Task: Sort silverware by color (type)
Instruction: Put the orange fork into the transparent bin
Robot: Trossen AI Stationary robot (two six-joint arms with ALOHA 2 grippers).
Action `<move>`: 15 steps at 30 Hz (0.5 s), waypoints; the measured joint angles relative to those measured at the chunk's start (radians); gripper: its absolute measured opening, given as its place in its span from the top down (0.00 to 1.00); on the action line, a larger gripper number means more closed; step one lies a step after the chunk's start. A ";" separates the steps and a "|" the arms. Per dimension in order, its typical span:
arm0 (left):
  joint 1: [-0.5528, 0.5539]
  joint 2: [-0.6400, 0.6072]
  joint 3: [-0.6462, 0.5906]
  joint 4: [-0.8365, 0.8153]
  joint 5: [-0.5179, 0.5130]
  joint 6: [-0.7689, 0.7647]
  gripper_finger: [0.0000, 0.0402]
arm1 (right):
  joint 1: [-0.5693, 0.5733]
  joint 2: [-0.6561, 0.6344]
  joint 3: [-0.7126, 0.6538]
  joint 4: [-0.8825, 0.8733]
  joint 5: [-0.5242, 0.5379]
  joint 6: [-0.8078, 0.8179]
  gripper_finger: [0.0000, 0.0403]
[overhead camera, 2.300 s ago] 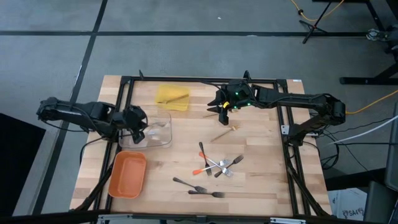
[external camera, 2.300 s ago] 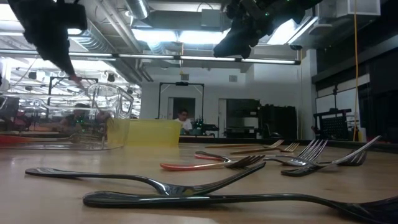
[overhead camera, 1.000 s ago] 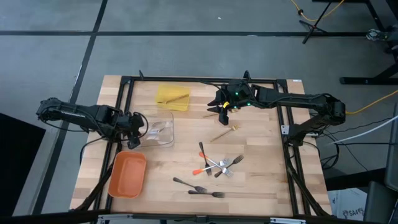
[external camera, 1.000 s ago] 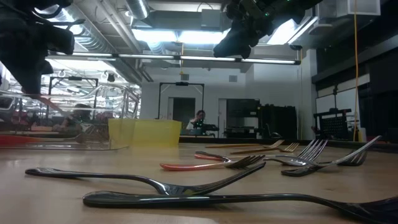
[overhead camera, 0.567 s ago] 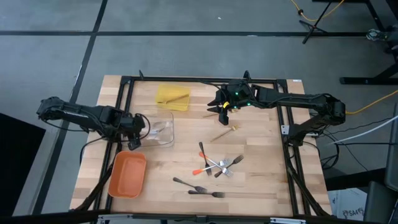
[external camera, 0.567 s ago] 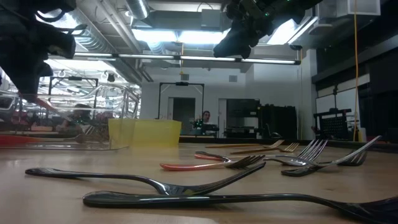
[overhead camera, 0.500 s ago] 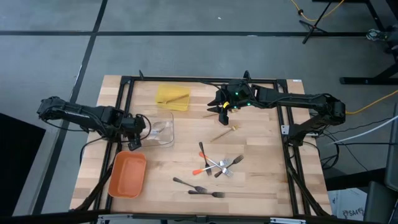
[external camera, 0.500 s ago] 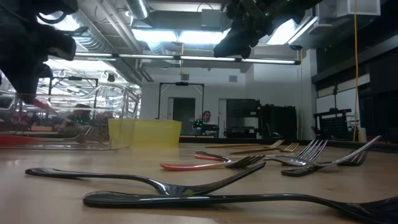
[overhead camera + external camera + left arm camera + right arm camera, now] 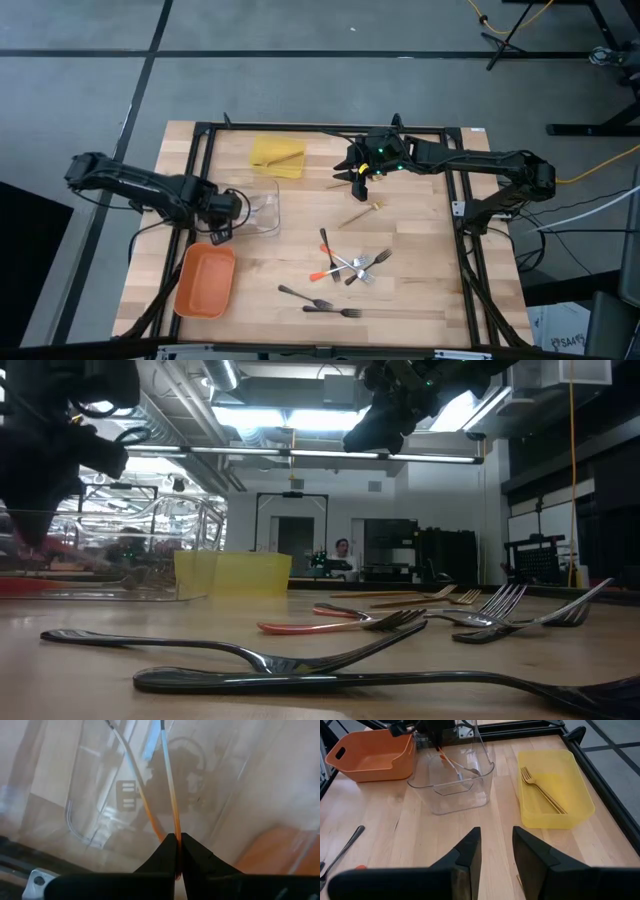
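We see the left gripper (image 9: 176,851) pinched tight on the orange handle tip of a silver utensil (image 9: 169,805), whose thin shaft runs straight out from between the two dark fingers (image 9: 161,854) into the clear tray (image 9: 262,213); in the right wrist view that same utensil (image 9: 451,766) slants down into the tray from the gripper at its far-left rim, and a second silver piece lies beside it on the tray floor. The left gripper (image 9: 219,232) sits at the near-left corner of the clear tray, just above the orange tray (image 9: 205,282), which stands nearer to us on the left. The right gripper (image 9: 496,849) hangs in the air with its jaws parted by a narrow gap and nothing between them; in the high view it (image 9: 360,181) hovers at the far middle of the table (image 9: 420,240), just right of the yellow tray (image 9: 276,156), in which a gold metal fork (image 9: 542,789) lies. A gold fork (image 9: 361,213) lies on the bare boards near the right gripper, apart from it. Farther toward us a crossed heap of silver forks with orange tips (image 9: 345,266) rests mid-table, and two dark forks (image 9: 320,304) lie nearest the front edge, well apart from both grippers
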 joint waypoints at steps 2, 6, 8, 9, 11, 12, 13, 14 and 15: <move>0.000 0.023 0.000 0.000 0.000 0.000 0.98 | 0.000 0.000 0.000 0.000 0.000 0.000 0.75; 0.000 0.062 0.000 0.001 0.000 0.000 0.98 | 0.000 0.000 0.000 0.000 0.000 0.000 0.75; 0.000 0.076 0.000 0.001 -0.001 0.000 0.98 | 0.000 0.000 0.000 0.000 0.000 0.000 0.75; 0.000 0.083 0.000 0.002 -0.001 0.000 0.98 | 0.000 0.000 0.000 0.000 0.000 0.000 0.75; 0.000 0.096 0.000 0.006 -0.001 0.000 0.98 | 0.000 0.000 0.000 0.000 0.000 0.000 0.75; 0.000 0.101 0.000 0.008 -0.001 0.000 0.98 | 0.000 0.000 0.000 0.000 0.000 0.000 0.75; 0.000 0.107 0.000 0.010 -0.001 0.000 0.98 | 0.000 0.000 0.000 0.000 0.000 0.000 0.75; 0.000 0.113 0.000 0.012 -0.001 0.000 0.98 | 0.000 0.000 0.000 0.000 0.000 0.000 0.75; 0.000 0.119 0.000 0.014 -0.001 0.000 0.98 | 0.000 0.000 0.000 0.000 0.000 0.000 0.75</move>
